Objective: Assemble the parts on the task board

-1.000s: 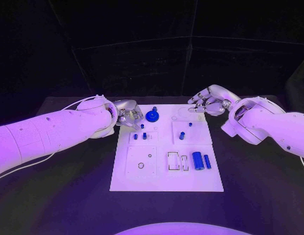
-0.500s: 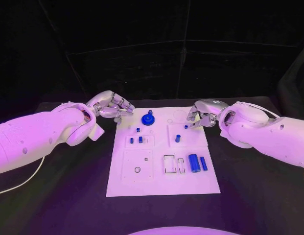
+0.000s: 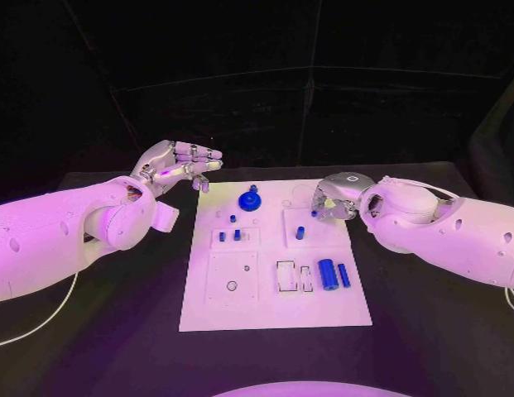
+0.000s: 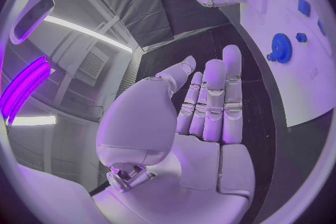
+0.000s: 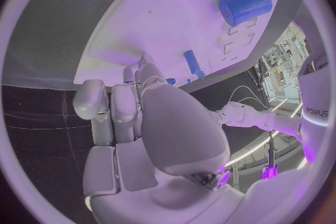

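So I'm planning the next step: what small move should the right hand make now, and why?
Probably lower the right hand a little onto the small blue peg just under its fingers and pinch it. That hand hovers over the task board's far right part with nothing held, while the left hand is raised, open, off the board's left edge.

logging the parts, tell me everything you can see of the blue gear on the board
The blue gear is a small toothed disc with a raised knob at its centre, plastic by its look. It sits near the far edge of the white task board, between the two hands. Neither hand touches it; the left wrist view shows its toothed rim too.
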You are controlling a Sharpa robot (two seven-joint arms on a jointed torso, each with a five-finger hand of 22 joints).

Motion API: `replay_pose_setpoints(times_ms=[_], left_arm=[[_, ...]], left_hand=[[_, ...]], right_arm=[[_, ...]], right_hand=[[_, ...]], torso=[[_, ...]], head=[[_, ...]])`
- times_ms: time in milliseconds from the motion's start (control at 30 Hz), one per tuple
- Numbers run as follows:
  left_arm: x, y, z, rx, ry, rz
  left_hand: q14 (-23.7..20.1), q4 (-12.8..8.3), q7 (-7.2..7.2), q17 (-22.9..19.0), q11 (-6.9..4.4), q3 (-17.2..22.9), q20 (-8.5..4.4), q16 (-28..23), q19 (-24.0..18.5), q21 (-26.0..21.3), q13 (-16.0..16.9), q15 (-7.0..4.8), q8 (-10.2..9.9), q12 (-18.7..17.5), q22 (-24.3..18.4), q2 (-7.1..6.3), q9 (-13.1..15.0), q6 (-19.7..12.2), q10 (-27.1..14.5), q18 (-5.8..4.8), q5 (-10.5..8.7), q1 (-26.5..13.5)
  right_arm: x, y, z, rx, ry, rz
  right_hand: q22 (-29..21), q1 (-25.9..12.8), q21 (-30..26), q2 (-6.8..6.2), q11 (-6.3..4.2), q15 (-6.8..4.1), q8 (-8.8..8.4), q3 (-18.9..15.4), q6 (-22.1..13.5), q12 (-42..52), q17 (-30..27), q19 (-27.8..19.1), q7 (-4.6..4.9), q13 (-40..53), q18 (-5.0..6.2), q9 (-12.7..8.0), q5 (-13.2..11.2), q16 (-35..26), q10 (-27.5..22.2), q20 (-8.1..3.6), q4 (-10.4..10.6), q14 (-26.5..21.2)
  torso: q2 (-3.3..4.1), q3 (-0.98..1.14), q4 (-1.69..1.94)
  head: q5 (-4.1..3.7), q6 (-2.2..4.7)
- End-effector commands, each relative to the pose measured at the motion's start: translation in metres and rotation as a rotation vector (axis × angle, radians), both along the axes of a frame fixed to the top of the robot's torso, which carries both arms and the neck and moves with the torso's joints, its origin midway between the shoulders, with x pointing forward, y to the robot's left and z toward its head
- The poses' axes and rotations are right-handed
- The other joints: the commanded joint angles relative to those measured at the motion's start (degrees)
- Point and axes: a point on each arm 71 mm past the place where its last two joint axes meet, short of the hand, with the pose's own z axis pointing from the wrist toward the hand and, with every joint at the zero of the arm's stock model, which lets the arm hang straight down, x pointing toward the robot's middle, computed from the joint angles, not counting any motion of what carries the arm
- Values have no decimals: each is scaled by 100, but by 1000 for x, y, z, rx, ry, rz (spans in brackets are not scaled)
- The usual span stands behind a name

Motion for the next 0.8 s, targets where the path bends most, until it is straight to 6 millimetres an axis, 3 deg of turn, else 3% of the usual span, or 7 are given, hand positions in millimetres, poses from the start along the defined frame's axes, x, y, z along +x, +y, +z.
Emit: replay_pose_setpoints(times_ms=[33, 167, 467, 800], left_arm=[[-1, 1, 4, -75, -8, 21], [-1, 2, 4, -78, -6, 25], [-2, 2, 3, -78, 3, 23], [-1, 3, 3, -75, 10, 25]], left_hand=[[-56, 20, 7, -9, -1, 25, 13, -26, -42, -23, 8, 6, 25, 26, -8, 28, -6, 42, 36, 58, 15, -17], [-62, 19, 8, -15, -1, 23, 12, -28, -45, -29, 7, 5, 27, 33, -12, 24, -7, 45, 40, 58, 15, -19], [-76, 18, 12, -28, -1, 17, 11, -35, -52, -42, 7, 5, 30, 46, -22, 16, -8, 49, 46, 58, 15, -24], [-88, 15, 16, -38, 1, 14, 11, -41, -59, -52, 5, 6, 30, 53, -29, 12, -10, 49, 45, 57, 15, -25]], right_arm=[[-1, 3, -1, -32, 1, 20], [-1, 6, -2, -24, 7, 29], [-2, 9, -5, -27, 45, 32], [-2, 10, -7, -46, 71, 27]], right_hand=[[39, 48, 46, -10, 5, 30, -34, 67, 34, -34, 25, 59, 11, -63, -4, -2, -35, 49, 71, 1, -8, 124], [81, 61, 71, -11, 18, 38, -38, 163, 46, -61, 40, 86, 27, -139, -12, -2, -40, 69, 118, 13, -14, 127], [196, 123, 143, -18, 37, 51, -38, 512, 88, -126, 72, 152, 61, -264, -32, -2, -64, 118, 290, 49, -52, 128], [493, 123, 328, -63, -47, -27, 43, 1121, 439, -166, 23, 321, 2, -254, -85, 28, -130, 131, 711, 7, -162, 126]], torso=[[-1, 0, -2], [4, 7, -15], [6, 7, -9], [3, 6, -12]], head=[[10, -10], [14, -11], [11, -33], [-3, -54]])
